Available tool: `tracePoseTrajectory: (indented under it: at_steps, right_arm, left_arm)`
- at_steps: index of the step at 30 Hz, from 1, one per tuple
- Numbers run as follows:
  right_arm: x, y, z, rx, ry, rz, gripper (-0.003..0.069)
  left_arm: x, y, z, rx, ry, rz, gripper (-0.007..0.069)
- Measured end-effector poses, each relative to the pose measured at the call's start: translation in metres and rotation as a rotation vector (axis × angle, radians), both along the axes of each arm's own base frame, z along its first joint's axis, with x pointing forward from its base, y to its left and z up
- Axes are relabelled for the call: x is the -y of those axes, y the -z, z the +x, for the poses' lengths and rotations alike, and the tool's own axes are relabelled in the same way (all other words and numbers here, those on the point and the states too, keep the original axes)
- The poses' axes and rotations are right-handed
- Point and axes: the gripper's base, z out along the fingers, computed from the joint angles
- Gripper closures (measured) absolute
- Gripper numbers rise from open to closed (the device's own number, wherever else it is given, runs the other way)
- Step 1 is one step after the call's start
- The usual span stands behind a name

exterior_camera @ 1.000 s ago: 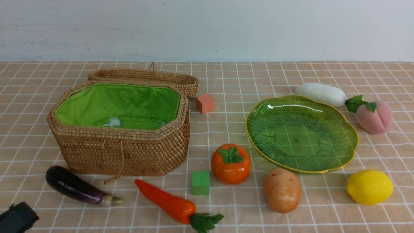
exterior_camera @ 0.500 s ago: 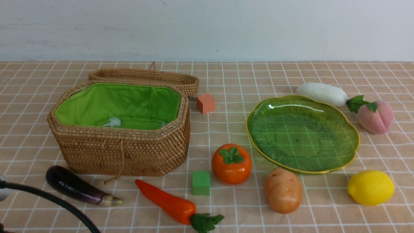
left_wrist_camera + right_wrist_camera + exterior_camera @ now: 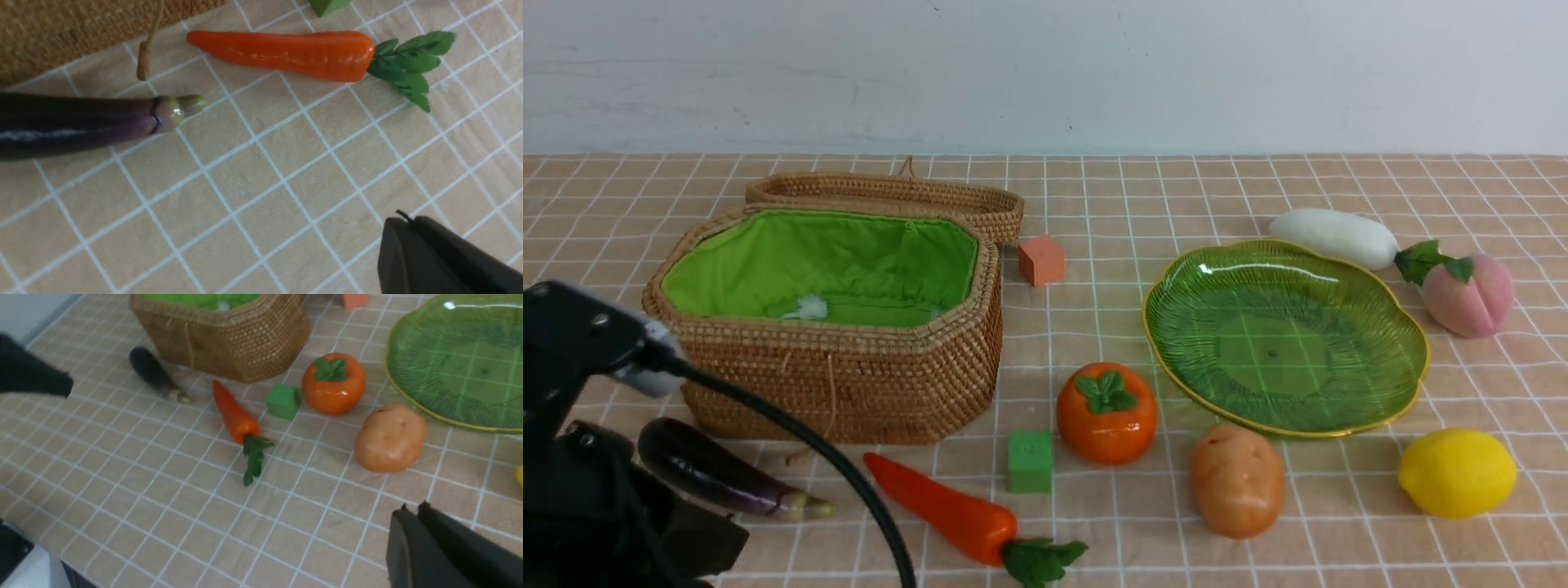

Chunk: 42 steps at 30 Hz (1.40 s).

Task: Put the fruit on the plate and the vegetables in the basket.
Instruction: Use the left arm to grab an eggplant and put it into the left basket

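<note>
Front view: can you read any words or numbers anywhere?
None. No words, numbers or labels show in any view: not on the wicker basket, green glass plate, orange cube, green cube, persimmon, lemon, peach, potato, carrot, eggplant or white radish.

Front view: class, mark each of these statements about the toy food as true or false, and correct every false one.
1. The plate holds nothing. True.
2. The eggplant and the carrot lie on the table in front of the basket. True.
3. The lemon touches the radish. False: the lemon lies on the near side of the plate and the radish on the far side, well apart.
4. The persimmon sits in the basket. False: the persimmon stands on the table beside the green cube.
</note>
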Motion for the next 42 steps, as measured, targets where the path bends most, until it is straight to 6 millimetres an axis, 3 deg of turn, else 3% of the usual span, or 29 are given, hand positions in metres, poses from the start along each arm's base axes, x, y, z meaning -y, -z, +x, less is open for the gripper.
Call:
tracePoseTrajectory:
  at_steps: [6,13,16,18,20,24,26,34,42]
  right_arm:
    - [-0.003,-0.001,0.004,0.022,-0.054,-0.057,0.0624]
    - [-0.003,0.0,0.004,0.041,-0.075,-0.093,0.0617]
    - [-0.003,0.001,0.003,0.027,-0.08,-0.107,0.0615]
    - [-0.002,0.001,0.004,0.031,-0.077,-0.114,0.0615]
    - [-0.001,0.002,0.004,0.035,-0.072,-0.124,0.0614]
    - [-0.001,0.002,0.004,0.035,-0.072,-0.127,0.0614]
    - [-0.001,0.002,0.004,0.035,-0.072,-0.127,0.0614]
    - [-0.002,0.005,0.005,0.023,-0.073,-0.132,0.0609]
    - [-0.003,0.013,0.006,-0.004,-0.077,-0.137,0.0606]
  left_arm:
    - [-0.001,0.023,0.048,-0.016,0.318,0.308,0.0638]
    - [-0.001,0.052,0.069,-0.009,0.627,0.473,0.0615]
    - [0.0,0.06,0.078,0.017,0.659,0.503,0.0528]
    - [0.0,0.066,0.086,0.036,0.661,0.52,0.0435]
    - [0.0,0.074,0.096,0.067,0.657,0.549,0.0297]
    - [-0.003,0.084,0.109,0.104,0.699,0.639,0.0125]
    - [-0.005,0.09,0.113,0.106,0.737,0.687,0.0085]
    - [-0.008,0.114,0.125,0.07,0.849,0.777,0.0098]
    - [-0.007,0.121,0.134,0.115,0.923,0.822,0.015]
